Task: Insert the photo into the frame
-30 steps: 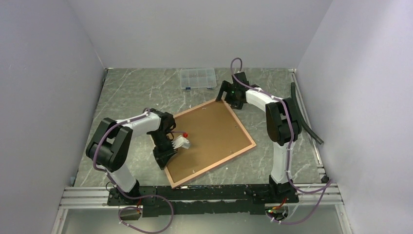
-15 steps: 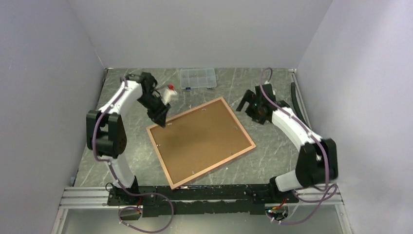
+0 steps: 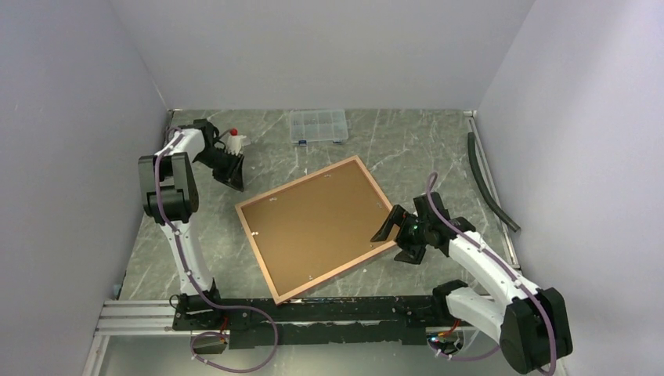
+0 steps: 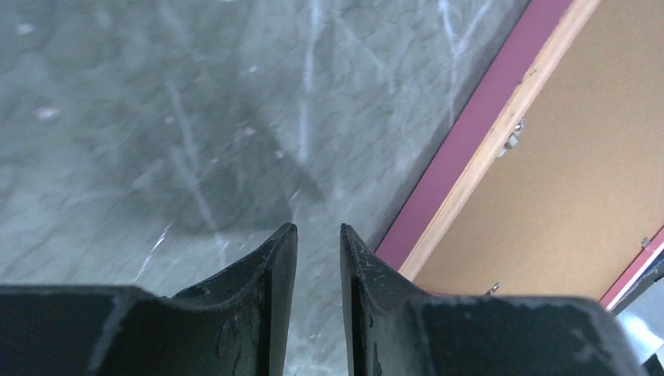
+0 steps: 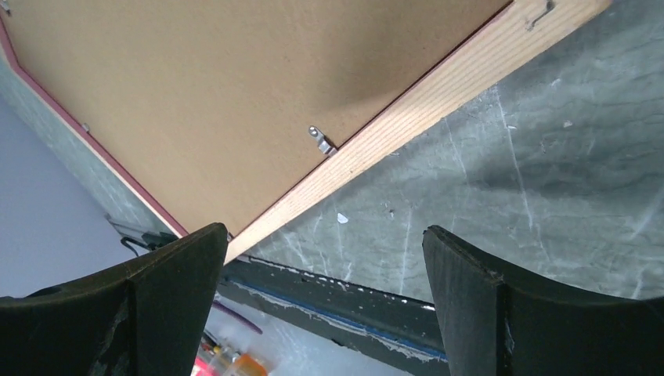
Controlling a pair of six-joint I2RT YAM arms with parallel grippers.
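Frame (image 3: 343, 266): lies flat in the middle of the table (image 3: 423, 149), turned at an angle, wood-brown back facing up.
Backing board (image 3: 321, 223): sits inside the frame, with small metal tabs (image 5: 321, 141) along its edges.
Left gripper (image 3: 235, 182): at the far-left of the table, apart from the frame's far-left corner; fingers (image 4: 270, 266) a narrow slit apart (nothing between them).
Right gripper (image 3: 395, 235): over the frame's near-right edge, jaws spread wide, holding nothing; I cannot tell whether it touches the frame.
Compartment box (image 3: 318, 125): clear, at the far edge, well apart from the frame.
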